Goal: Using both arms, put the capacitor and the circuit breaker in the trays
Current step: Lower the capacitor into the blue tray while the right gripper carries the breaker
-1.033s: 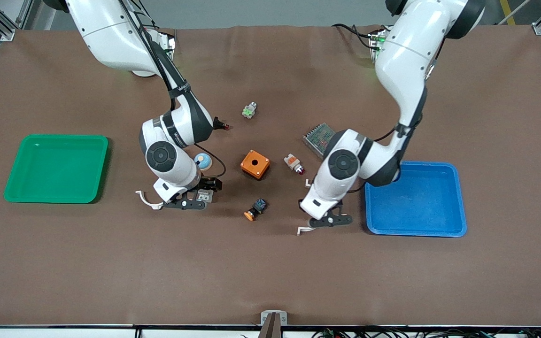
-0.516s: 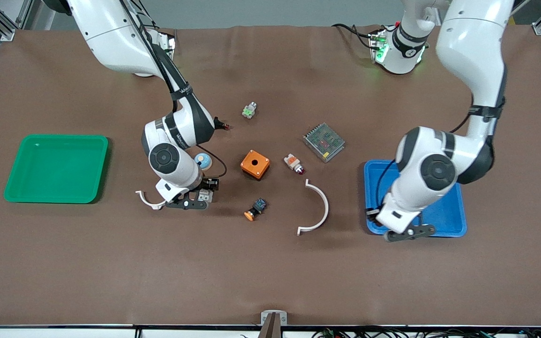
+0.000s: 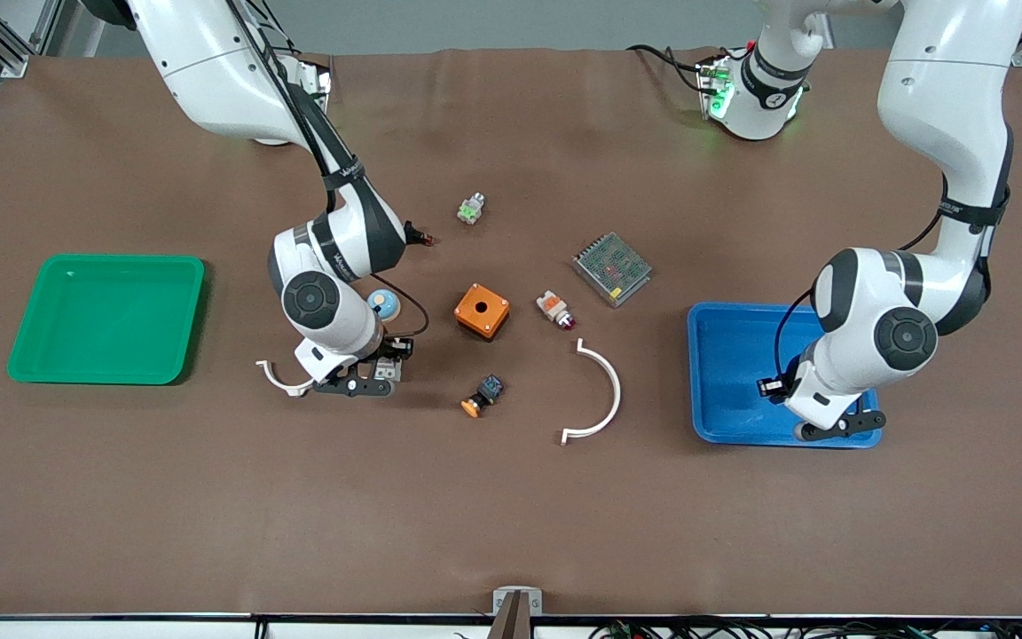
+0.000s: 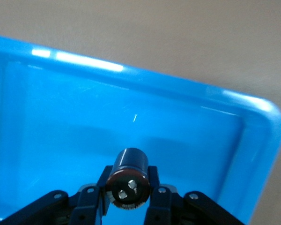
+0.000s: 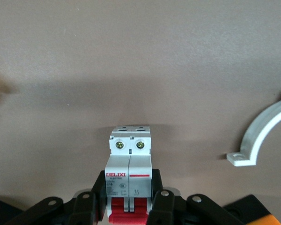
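My left gripper [image 4: 127, 199], clamping the capacitor [image 4: 129, 176] over the blue tray [image 3: 724, 373], should lower before releasing, while my right gripper [image 5: 129, 206], at nine o'clock from the orange box [image 3: 482, 311], grips the circuit breaker [image 5: 129, 176].

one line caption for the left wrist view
Left gripper holding the capacitor over the blue tray.
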